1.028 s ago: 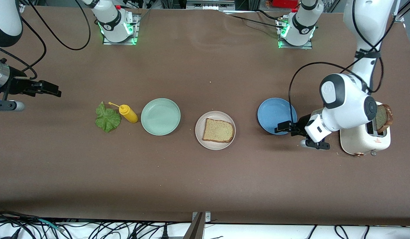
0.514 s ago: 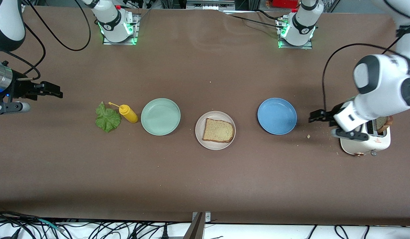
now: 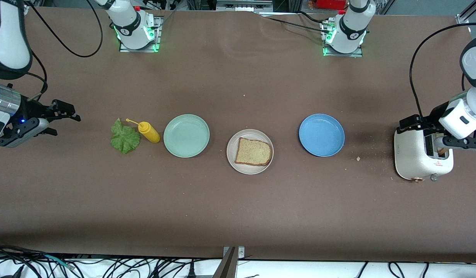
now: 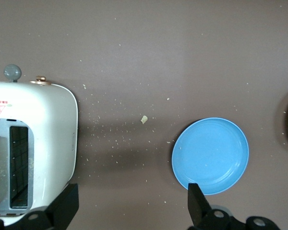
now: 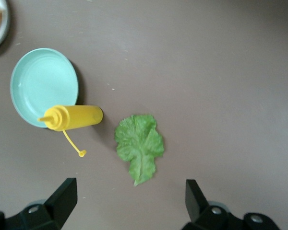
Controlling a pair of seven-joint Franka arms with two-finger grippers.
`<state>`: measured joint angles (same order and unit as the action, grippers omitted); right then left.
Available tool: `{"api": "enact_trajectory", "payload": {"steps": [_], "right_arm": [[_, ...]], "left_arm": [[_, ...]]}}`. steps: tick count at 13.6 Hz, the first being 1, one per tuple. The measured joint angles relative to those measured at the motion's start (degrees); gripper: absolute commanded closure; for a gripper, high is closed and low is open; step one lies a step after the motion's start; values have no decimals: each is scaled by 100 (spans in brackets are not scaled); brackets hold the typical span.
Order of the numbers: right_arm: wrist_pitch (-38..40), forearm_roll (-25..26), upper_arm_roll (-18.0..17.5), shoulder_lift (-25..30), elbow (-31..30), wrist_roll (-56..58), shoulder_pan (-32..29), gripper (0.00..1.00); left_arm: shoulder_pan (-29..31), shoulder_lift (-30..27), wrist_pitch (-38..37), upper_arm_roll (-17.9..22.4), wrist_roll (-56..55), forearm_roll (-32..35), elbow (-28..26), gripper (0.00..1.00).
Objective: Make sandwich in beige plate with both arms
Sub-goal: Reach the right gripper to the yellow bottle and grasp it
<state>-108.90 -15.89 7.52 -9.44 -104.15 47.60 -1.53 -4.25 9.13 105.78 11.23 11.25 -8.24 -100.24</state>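
Left gripper [image 3: 409,123] up in the air at the left arm's end of the table, jaws spread wide, empty. Right gripper [image 3: 70,112] likewise at the right arm's end, wide, empty.

Toasted bread slice [image 3: 253,151] flat on round beige plate [image 3: 233,162], lettuce leaf [image 3: 124,137] on table

A big brown table [image 3: 238,208] fills the room under even light, with black cables [image 3: 107,266] lying along its edge nearest the front camera and small green lights [image 3: 155,46] glowing at its top edge.
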Motion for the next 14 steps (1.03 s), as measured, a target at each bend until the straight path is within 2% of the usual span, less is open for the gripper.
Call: {"api": "enact_trajectory", "payload": {"steps": [3,7,11,14], "right_arm": [[-439,-750,221,-22,-537,1547,-21,0],[-758,-1994,279,-266,-1005,3607,-62,0],[-698,-3210,295,-886,-1064,5876,-319,0],[-195,-4046,299,-1430,-1072,7455,-516,0]], "left_arm": [[35,-19,-610,0,-2,57,355,0],[42,-61,-1232,0,-6,203,769,0],[83,-71,-1471,0,-92,204,976,0],[112,-73,-1617,-4,-213,204,1105,0]]}}
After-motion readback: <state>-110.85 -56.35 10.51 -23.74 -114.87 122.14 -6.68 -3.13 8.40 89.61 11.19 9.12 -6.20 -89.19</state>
